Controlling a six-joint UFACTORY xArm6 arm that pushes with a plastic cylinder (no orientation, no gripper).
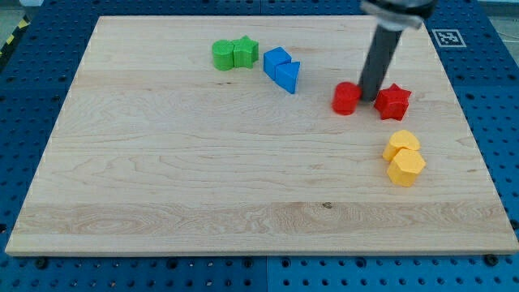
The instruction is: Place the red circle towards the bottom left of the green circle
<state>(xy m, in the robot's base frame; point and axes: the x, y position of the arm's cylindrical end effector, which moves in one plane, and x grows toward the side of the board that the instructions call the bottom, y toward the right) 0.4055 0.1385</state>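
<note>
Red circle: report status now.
My tip sits at red circle's right edge, red star beyond. Green circle far upper left. Blue blocks near the path.

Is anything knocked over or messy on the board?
Nothing looks odd. All the blocks sit flat on the wooden board. My tip stands between the red circle and the red star, far from the green circle.
</note>
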